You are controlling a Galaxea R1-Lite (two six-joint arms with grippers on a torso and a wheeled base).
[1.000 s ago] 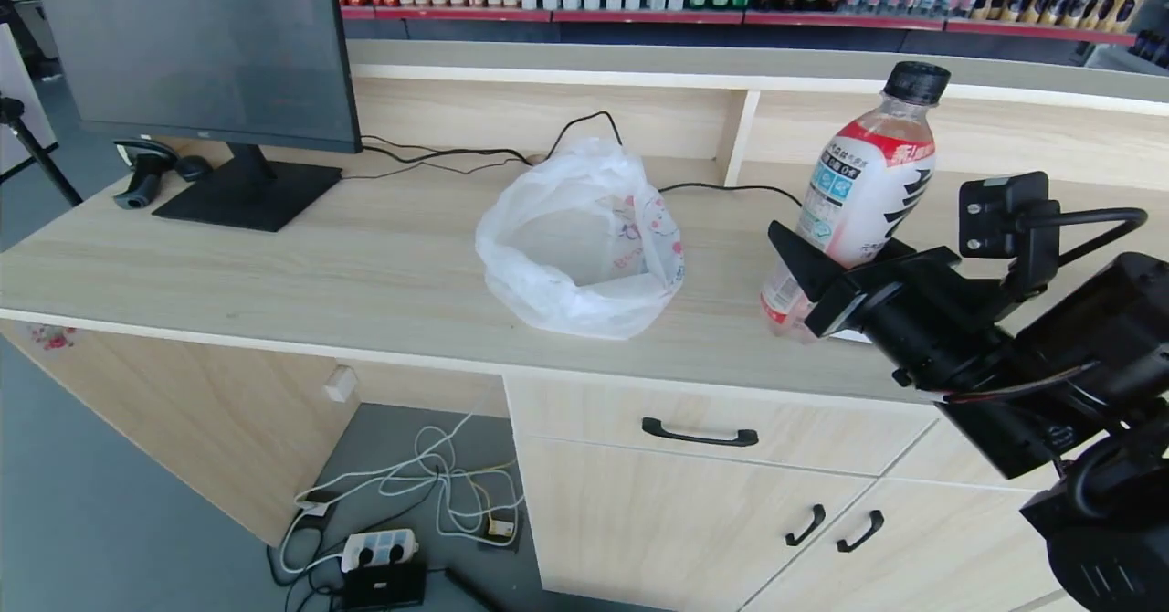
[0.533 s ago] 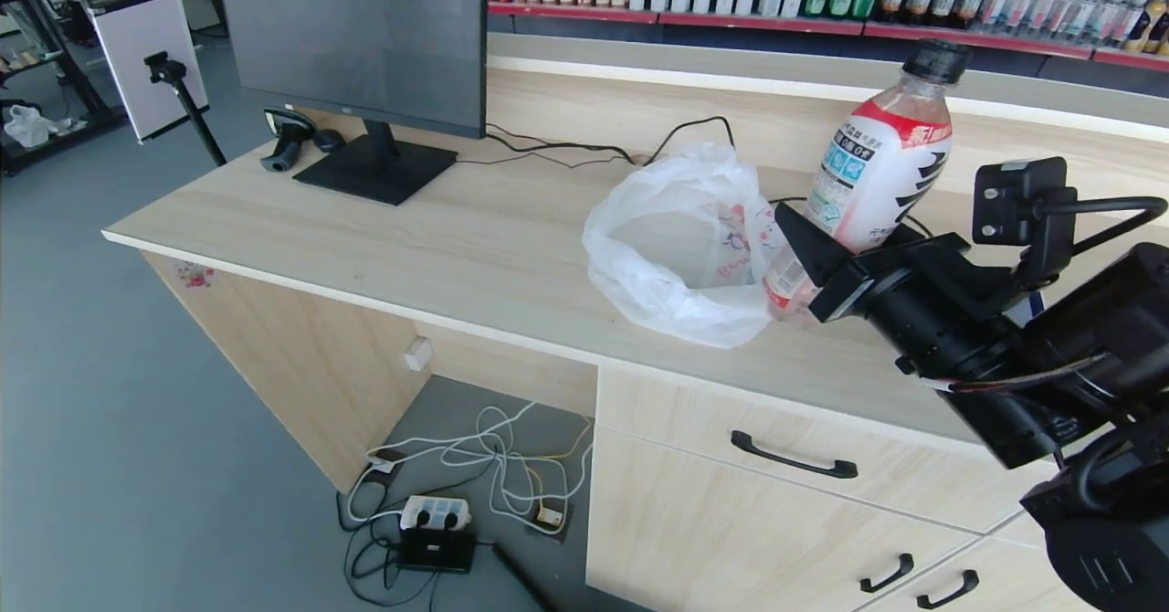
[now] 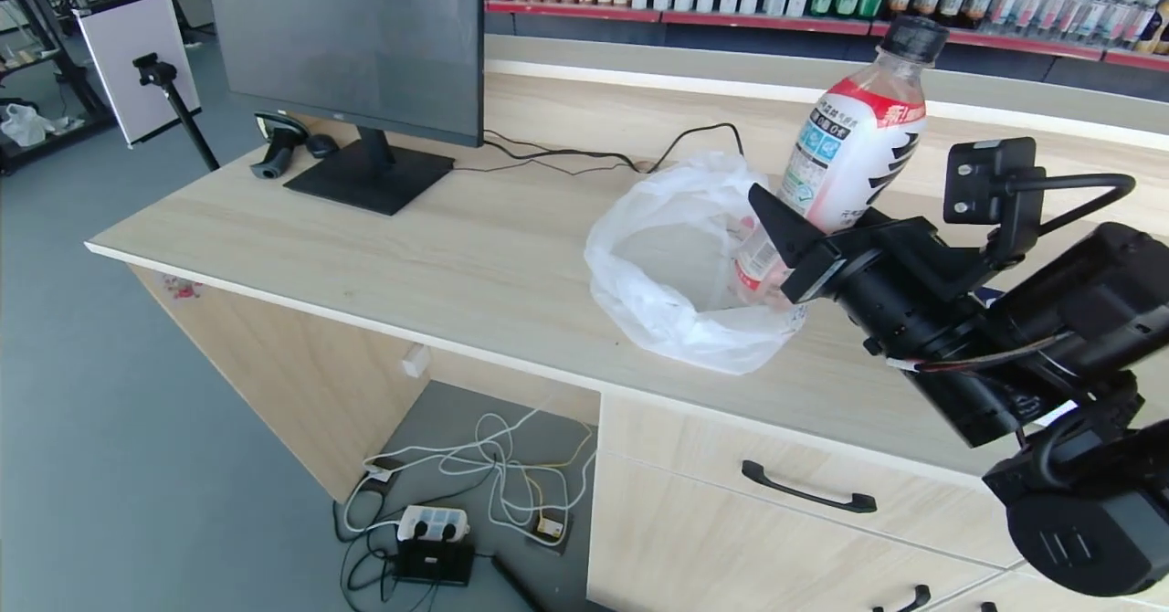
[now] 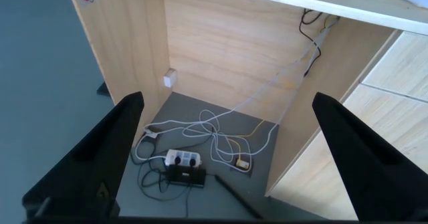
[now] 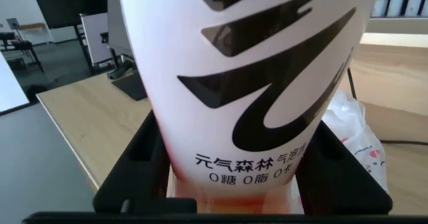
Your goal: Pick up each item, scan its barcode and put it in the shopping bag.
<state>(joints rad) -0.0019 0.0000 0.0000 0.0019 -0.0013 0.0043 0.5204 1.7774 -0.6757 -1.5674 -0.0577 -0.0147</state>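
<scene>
Pale wood counter point(image 3: 438, 256) carries the open shopping bag point(image 3: 662, 320) at centre; the right gripper point(image 3: 804, 256), clamped on the bottle point(image 3: 836, 169), holds its base at the bag's 3 o'clock rim, while the left gripper point(image 4: 229, 100) hangs with fingers apart. Bagging seems next: shift toward 9 o'clock over the mouth, lower, release once it rests. Its label point(image 5: 267, 63) shows a red band, black strokes and small print.
</scene>
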